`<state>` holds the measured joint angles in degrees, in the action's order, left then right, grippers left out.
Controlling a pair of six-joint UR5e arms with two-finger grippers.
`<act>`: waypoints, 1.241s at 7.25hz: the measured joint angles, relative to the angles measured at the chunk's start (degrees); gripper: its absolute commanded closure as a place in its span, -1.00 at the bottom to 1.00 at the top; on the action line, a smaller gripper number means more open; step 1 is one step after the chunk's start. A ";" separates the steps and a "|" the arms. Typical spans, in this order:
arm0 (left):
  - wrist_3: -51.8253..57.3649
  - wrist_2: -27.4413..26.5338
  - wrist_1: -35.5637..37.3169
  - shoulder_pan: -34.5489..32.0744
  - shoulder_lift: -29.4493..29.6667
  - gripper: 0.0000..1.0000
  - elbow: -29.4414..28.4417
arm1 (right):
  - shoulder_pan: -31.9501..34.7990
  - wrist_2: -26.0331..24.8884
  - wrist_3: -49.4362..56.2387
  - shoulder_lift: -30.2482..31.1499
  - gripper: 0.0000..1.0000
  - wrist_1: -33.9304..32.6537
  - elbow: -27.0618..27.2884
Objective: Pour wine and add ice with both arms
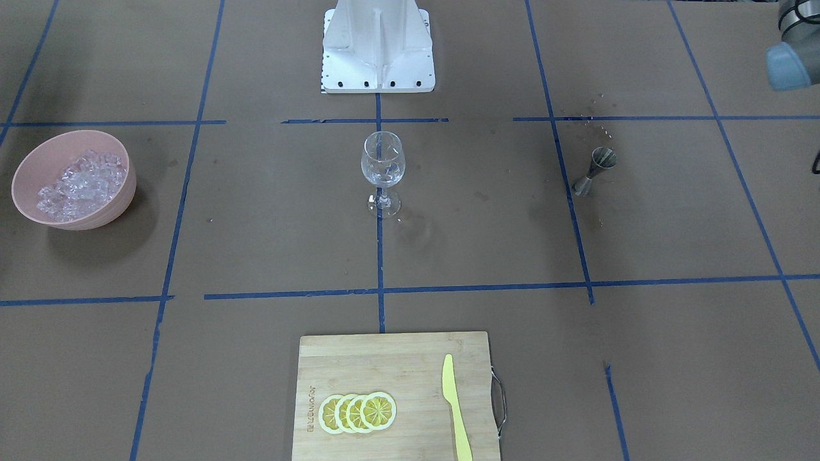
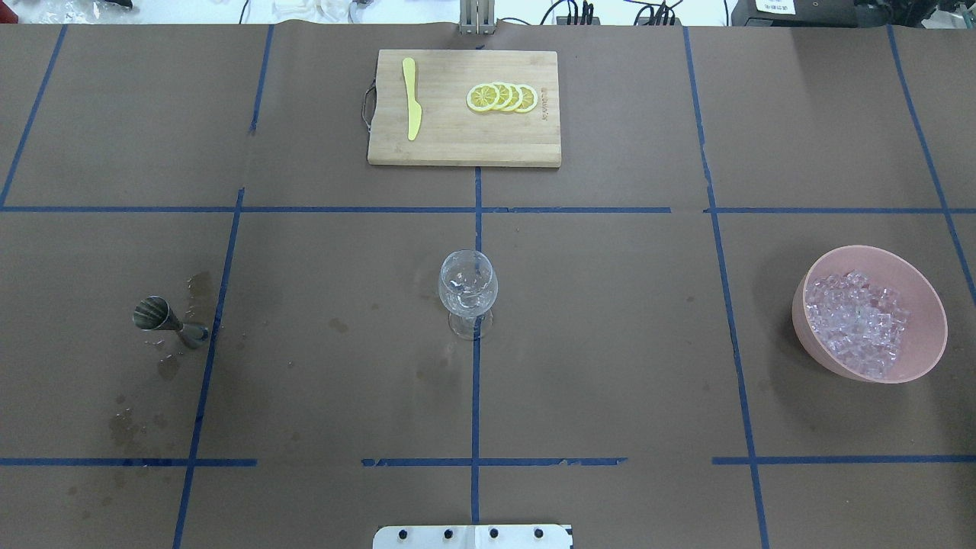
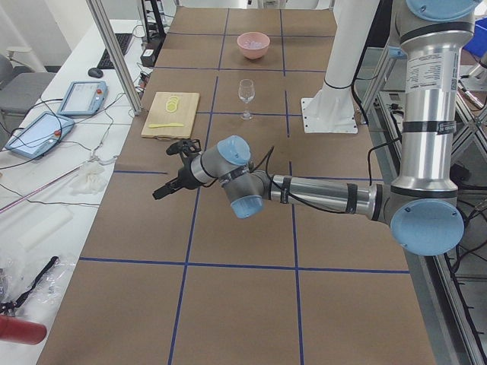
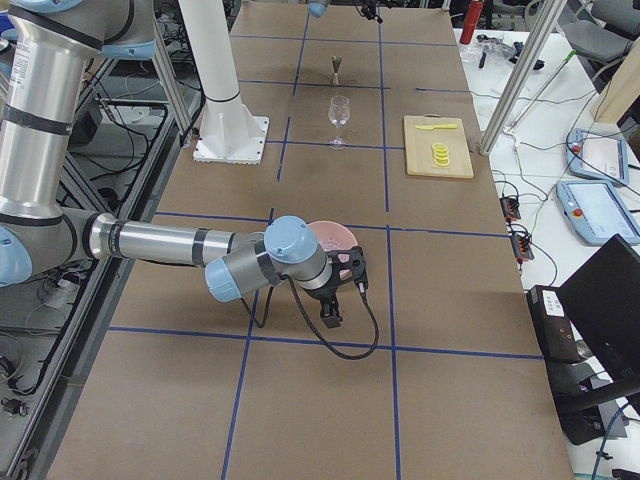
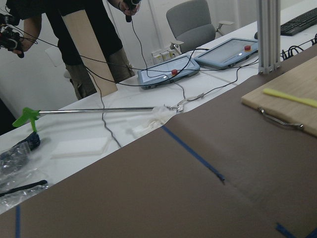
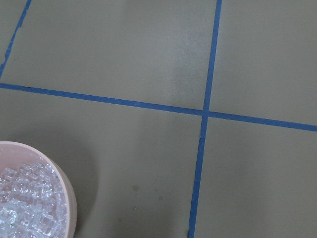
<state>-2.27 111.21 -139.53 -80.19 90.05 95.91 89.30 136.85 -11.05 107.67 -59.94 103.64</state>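
A clear stemmed wine glass (image 1: 383, 168) stands upright at the table's middle, also in the overhead view (image 2: 467, 293). A steel jigger (image 1: 596, 169) (image 2: 164, 320) stands on the robot's left side; I cannot make out the wine in it. A pink bowl (image 1: 70, 133) (image 2: 869, 248) on the robot's right side is heaped with ice (image 1: 80, 182) (image 2: 858, 320) (image 6: 25, 203). My left gripper (image 3: 169, 173) hovers over the table's left end, far from the jigger. My right gripper (image 4: 340, 290) hangs just beside the bowl (image 4: 335, 232). I cannot tell whether either is open or shut.
A bamboo cutting board (image 2: 457, 149) with lemon slices (image 2: 503, 97) and a yellow knife (image 2: 412, 107) lies at the table's far edge. The white pedestal base (image 1: 378, 48) stands behind the glass. Wet stains (image 2: 122, 427) dot the paper near the jigger.
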 measured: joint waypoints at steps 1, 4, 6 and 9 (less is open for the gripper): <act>2.11 8.25 9.56 -5.52 1.26 -1.00 -0.08 | 0.00 0.00 0.05 0.01 -1.00 -0.02 -0.04; 3.16 21.82 21.13 -12.55 -6.65 -1.00 -1.03 | 0.00 0.08 0.07 0.02 -1.00 -0.03 -0.10; 3.25 22.35 32.45 -12.52 -8.91 -1.00 -1.64 | 0.00 0.16 -0.01 0.00 -1.00 0.00 -0.10; 5.03 22.38 47.04 -10.83 -9.07 -1.00 1.90 | -0.34 0.58 -1.01 -0.25 -1.00 -0.03 0.57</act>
<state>2.76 133.59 -92.49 -91.02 80.98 97.81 88.95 137.43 -12.06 107.41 -59.98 104.21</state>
